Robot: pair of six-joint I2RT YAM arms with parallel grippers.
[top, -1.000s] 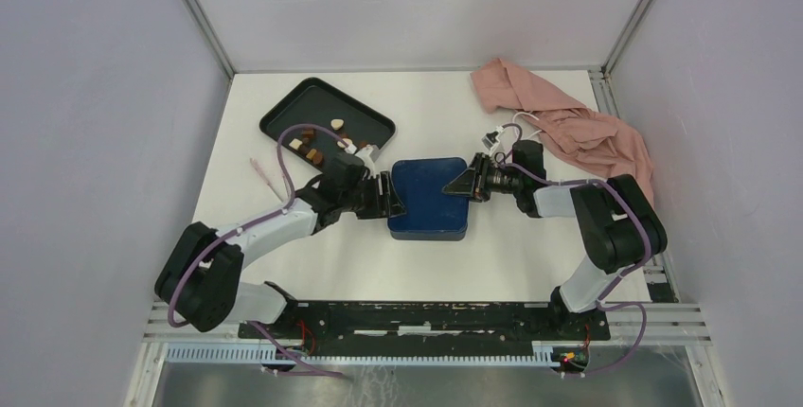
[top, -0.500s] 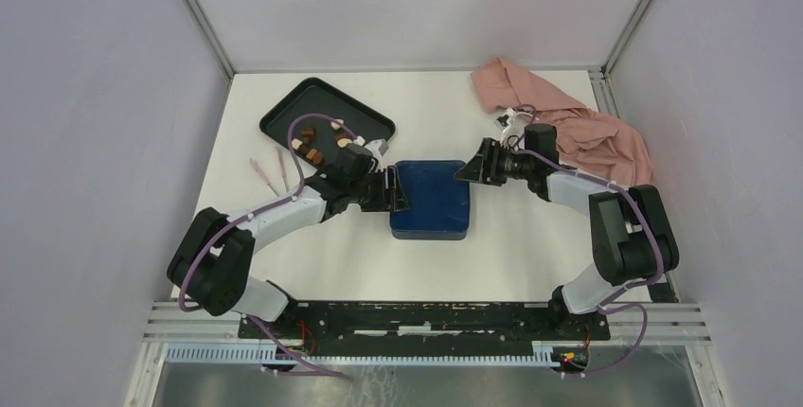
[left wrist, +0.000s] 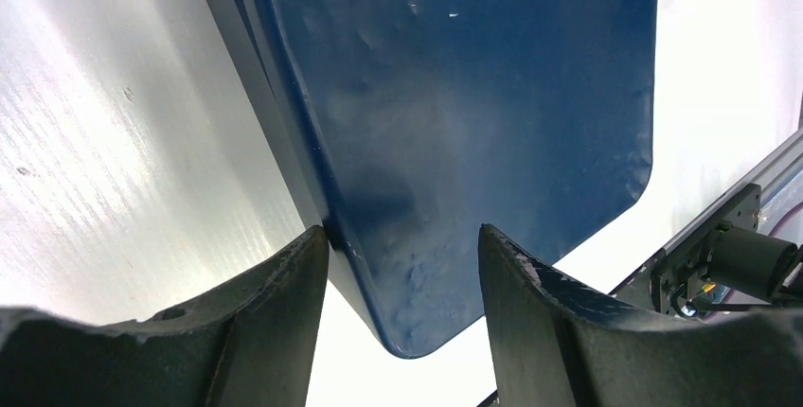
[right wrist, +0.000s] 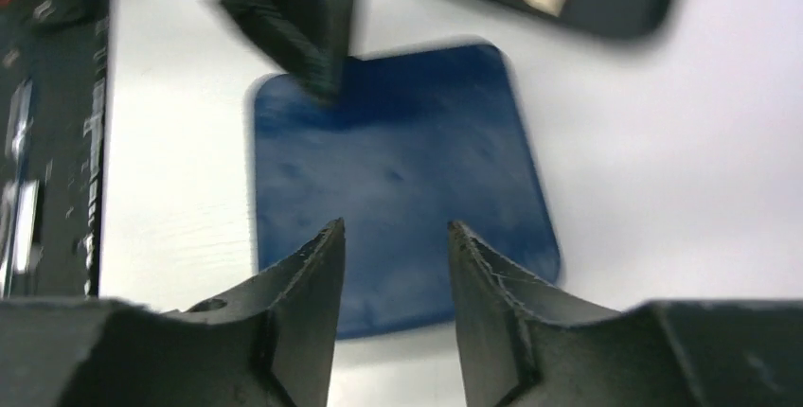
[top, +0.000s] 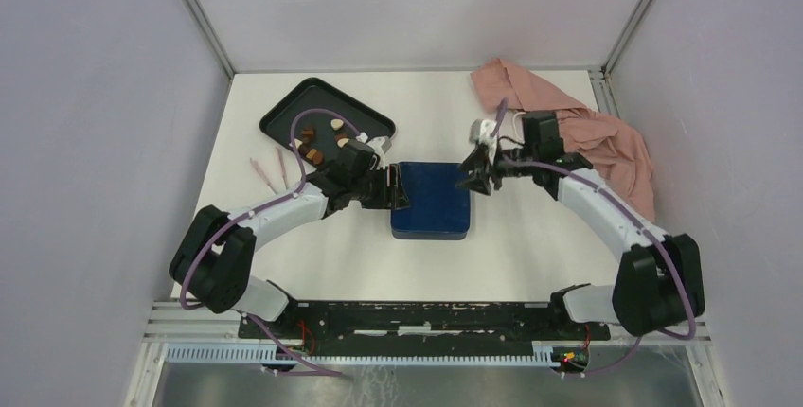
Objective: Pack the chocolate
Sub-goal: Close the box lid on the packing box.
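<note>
The dark blue box point(top: 431, 203) lies with its lid on at the table's middle. Its inside is hidden. Several small chocolate pieces point(top: 315, 147), brown and cream, sit in the black tray point(top: 284, 114) at the back left. My left gripper point(top: 396, 189) is open at the box's left edge. In the left wrist view its jaws point(left wrist: 402, 237) straddle a rim and corner of the box point(left wrist: 455, 95), one fingertip against the side wall. My right gripper point(top: 473, 175) hangs open above the box's right edge, nothing between its fingers point(right wrist: 393, 227) over the box point(right wrist: 398, 161).
A pink cloth point(top: 568, 123) is bunched at the back right, close behind the right arm. Two thin pink sticks point(top: 270, 170) lie left of the left arm. A white plug point(top: 485, 131) sits by the right wrist. The black base rail point(top: 426, 317) runs along the near edge.
My right gripper has left the box's right edge, opened and risen back toward the cloth. The left gripper shifted slightly away from me along the box's left edge.
</note>
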